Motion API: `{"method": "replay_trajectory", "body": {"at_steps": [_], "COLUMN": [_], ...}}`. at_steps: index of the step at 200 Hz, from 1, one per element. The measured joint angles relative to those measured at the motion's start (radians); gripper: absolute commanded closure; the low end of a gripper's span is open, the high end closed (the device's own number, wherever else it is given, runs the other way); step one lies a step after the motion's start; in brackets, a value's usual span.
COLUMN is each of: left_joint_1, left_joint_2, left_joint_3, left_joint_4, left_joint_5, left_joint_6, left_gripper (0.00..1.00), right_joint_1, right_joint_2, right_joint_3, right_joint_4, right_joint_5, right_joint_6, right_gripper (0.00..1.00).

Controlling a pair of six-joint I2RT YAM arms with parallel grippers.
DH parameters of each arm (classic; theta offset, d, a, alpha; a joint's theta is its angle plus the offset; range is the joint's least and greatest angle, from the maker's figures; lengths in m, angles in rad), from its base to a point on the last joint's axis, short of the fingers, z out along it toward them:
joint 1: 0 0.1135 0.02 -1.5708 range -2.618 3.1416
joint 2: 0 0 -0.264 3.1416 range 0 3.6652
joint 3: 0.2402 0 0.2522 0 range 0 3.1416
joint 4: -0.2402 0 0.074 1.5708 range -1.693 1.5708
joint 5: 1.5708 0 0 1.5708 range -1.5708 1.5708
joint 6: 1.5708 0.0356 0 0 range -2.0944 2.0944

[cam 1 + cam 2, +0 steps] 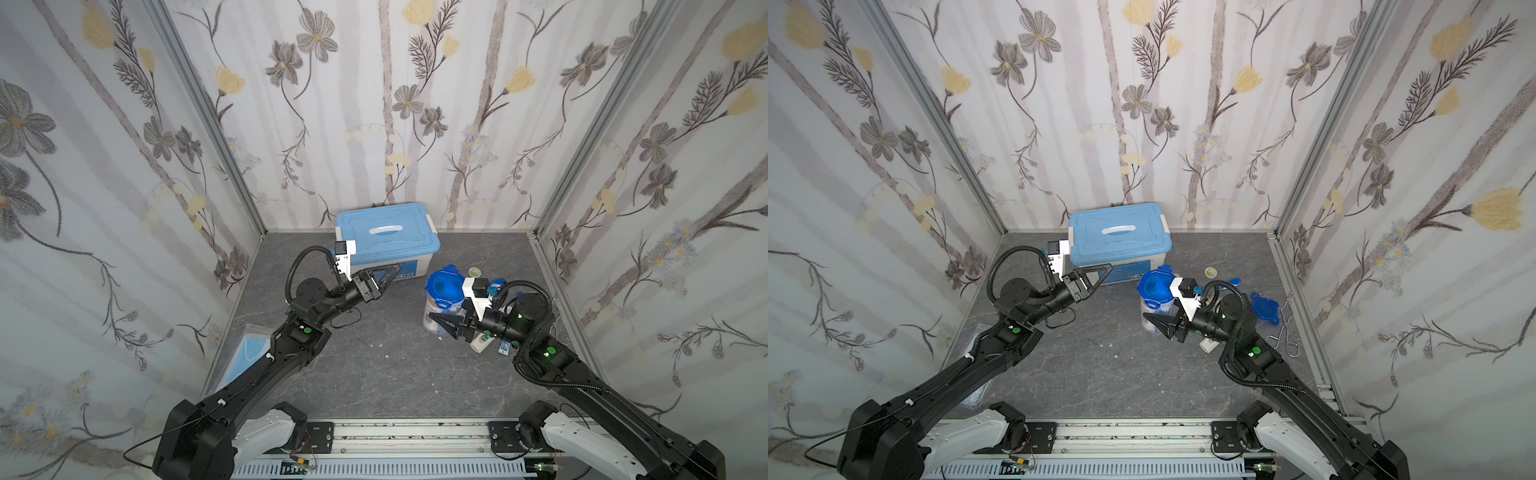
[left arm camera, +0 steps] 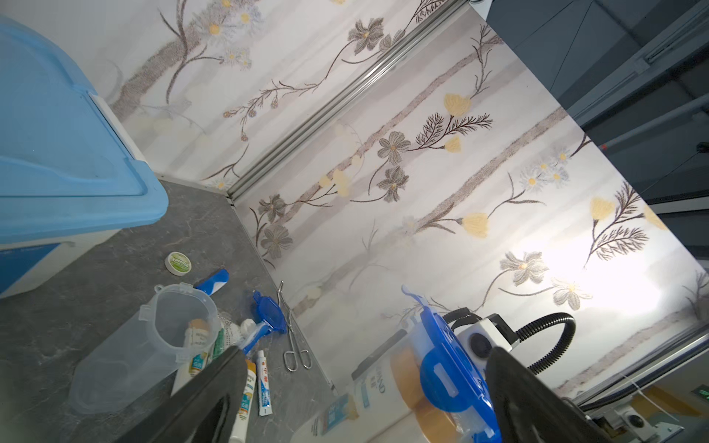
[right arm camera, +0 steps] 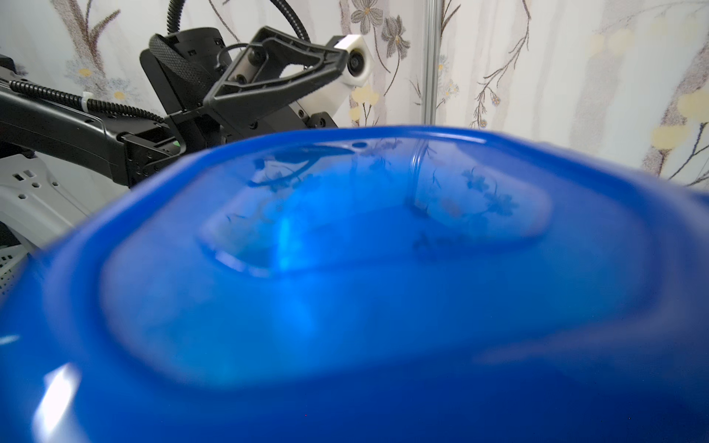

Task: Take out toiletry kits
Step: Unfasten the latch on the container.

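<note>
One toiletry kit, a translucent cup [image 1: 434,309] with a blue tabbed lid [image 1: 444,286], is held upright in the air right of centre. My right gripper [image 1: 442,326] is shut on its lower body, and the lid [image 3: 364,287] fills the right wrist view. A second cup [image 2: 153,345] stands upright on the table, lidless, with a cream bottle [image 2: 197,330] in its mouth. Beside it lie toothpaste tubes [image 2: 264,383], a blue toothbrush [image 2: 213,282] and a loose blue lid [image 2: 270,312]. My left gripper [image 1: 388,274] hangs open and empty before the box, to the held cup's left.
A white box with a light-blue lid [image 1: 386,235] stands at the back wall. A flat bag of blue masks [image 1: 249,349] lies under my left arm. Metal tongs [image 1: 1285,328] and a small round green tin [image 1: 1211,272] lie near the right wall.
</note>
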Motion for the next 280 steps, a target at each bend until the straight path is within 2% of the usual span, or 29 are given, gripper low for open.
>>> {"method": "replay_trajectory", "body": {"at_steps": [48,88,121,163,201,249,280], "left_joint_1": [-0.001,-0.033,-0.053,-0.077,-0.099,-0.101,-0.101], "left_joint_2": [0.064,0.153,0.213,0.208,0.225,0.201,0.202], "left_joint_3": [0.018,0.051,0.056,0.068,0.068,0.095,0.106], "left_joint_4": [0.202,0.4,0.499,0.555,0.591,0.592,0.606], "left_joint_5": [0.04,0.059,0.061,0.065,0.063,0.071,0.07], "left_joint_6": [-0.205,-0.393,-0.515,-0.581,-0.647,-0.672,-0.687], "left_gripper": [0.0,0.07,0.08,0.09,0.13,0.15,0.22], "right_joint_1": [-0.027,-0.035,-0.036,-0.036,-0.045,-0.05,-0.05], "right_joint_2": [0.002,0.03,0.032,0.055,0.103,0.154,0.143], "right_joint_3": [0.023,0.06,0.08,0.142,0.194,0.241,0.231], "right_joint_4": [0.007,0.01,0.01,-0.006,-0.048,-0.057,-0.038], "right_joint_5": [-0.05,-0.078,-0.077,-0.069,-0.068,-0.097,-0.128], "right_joint_6": [0.027,0.047,0.051,0.014,-0.035,-0.066,-0.052], "right_gripper": [0.45,0.46,0.46,0.46,0.47,0.47,0.48]}}
